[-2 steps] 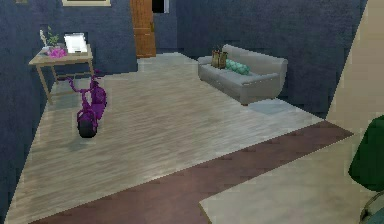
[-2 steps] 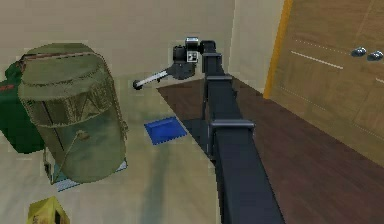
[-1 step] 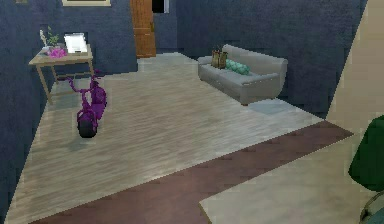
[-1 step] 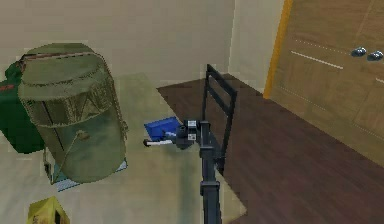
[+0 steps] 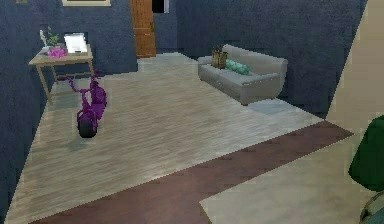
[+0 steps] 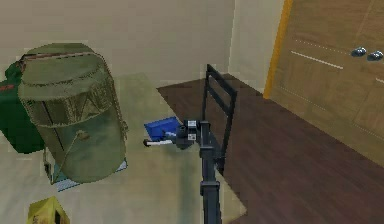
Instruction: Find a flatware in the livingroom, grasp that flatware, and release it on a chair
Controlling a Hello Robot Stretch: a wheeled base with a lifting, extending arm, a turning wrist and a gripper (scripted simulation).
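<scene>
Arm out beside dark chair, claw at blue object, any load indiscernible

Dark square-sectioned arm, near black and matte, plain along its sides. Carries two small white squares with black marks at the far end. Beside them a dark, blocky gripper body with two thin fingers, too small for finer detail.

A grey sofa against dark blue walls, an olive-green backpack, a black chair
</scene>
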